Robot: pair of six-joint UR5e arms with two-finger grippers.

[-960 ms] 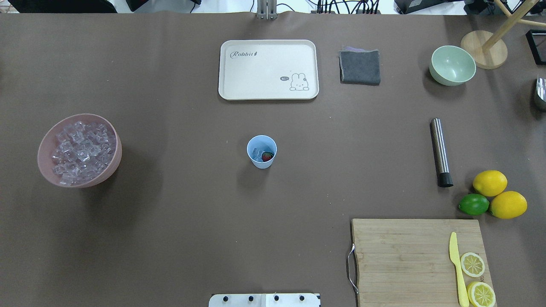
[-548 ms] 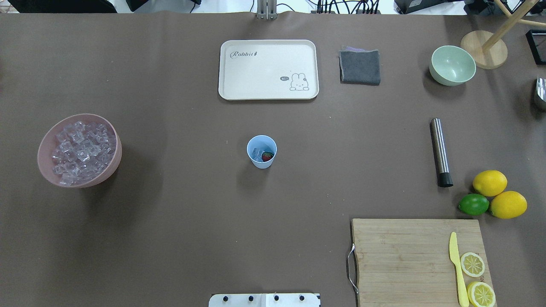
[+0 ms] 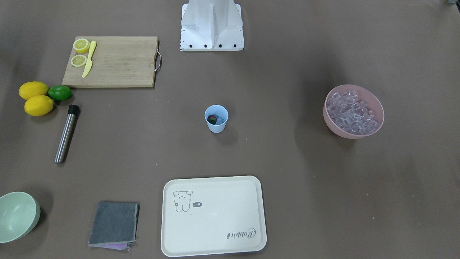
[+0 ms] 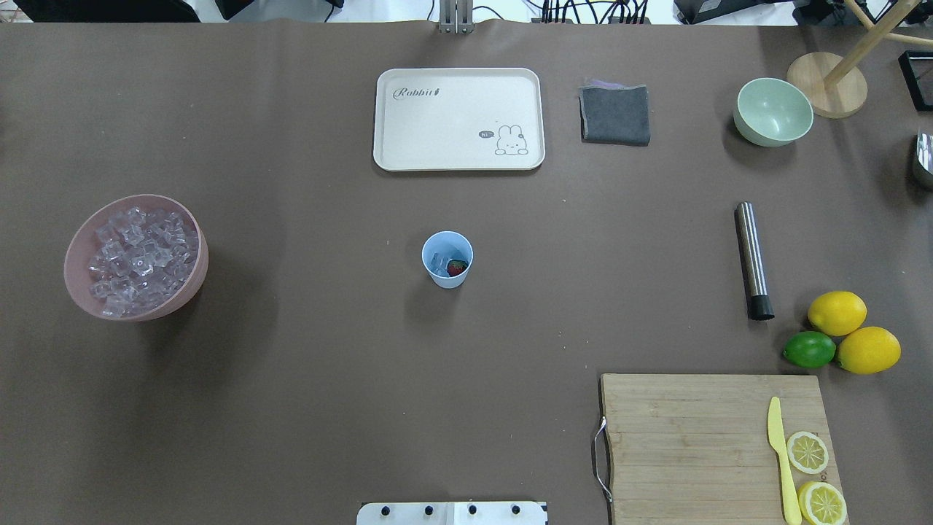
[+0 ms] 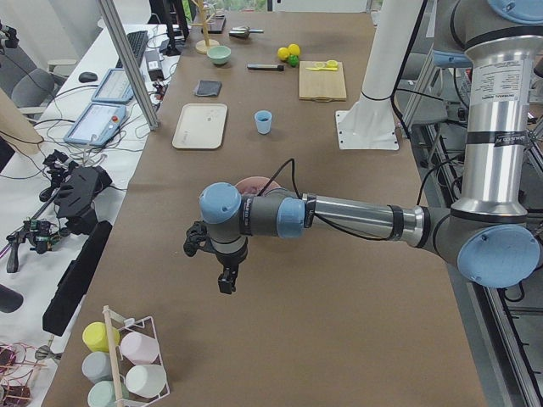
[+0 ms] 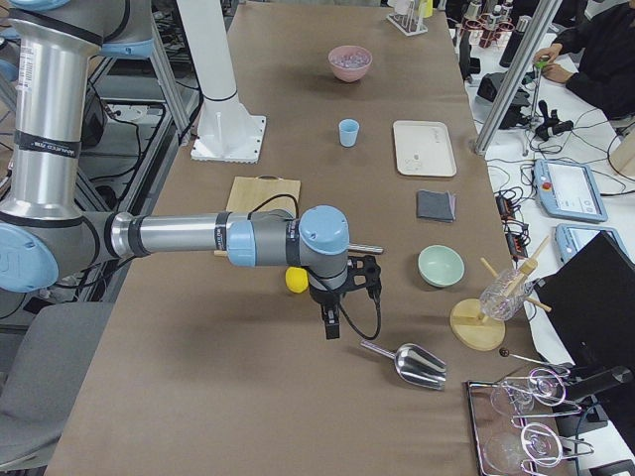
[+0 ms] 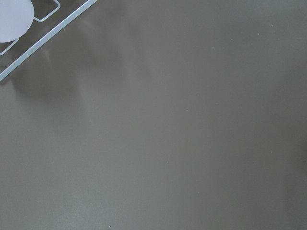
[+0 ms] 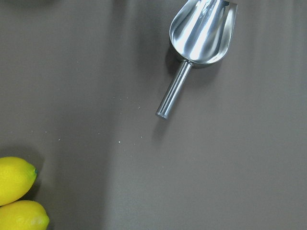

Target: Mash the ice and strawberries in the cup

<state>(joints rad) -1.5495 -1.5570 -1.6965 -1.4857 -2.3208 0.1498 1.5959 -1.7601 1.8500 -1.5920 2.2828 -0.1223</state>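
Observation:
The pale-blue cup point(image 4: 447, 284) stands upright in the middle of the table. It holds a few clear ice cubes point(image 4: 438, 261) and one small red strawberry point(image 4: 456, 267). It also shows in the front view point(image 3: 216, 127). More ice point(image 4: 138, 251) fills the large pink bowl point(image 4: 195, 281) at the left. My left gripper point(image 5: 226, 280) hangs over bare table far from the cup, seen only in the left side view. My right gripper point(image 6: 330, 322) hangs near a steel scoop point(image 6: 412, 364), seen only in the right side view. I cannot tell whether either is open or shut.
A steel cylinder with a black tip point(image 4: 752, 259) lies right of the cup. Two lemons point(image 4: 837, 312) and a lime point(image 4: 809, 349) sit by a cutting board point(image 4: 692, 437) with knife and lemon slices. A cream tray point(image 4: 458, 119), grey cloth point(image 4: 616, 114) and green bowl point(image 4: 773, 111) stand at the back.

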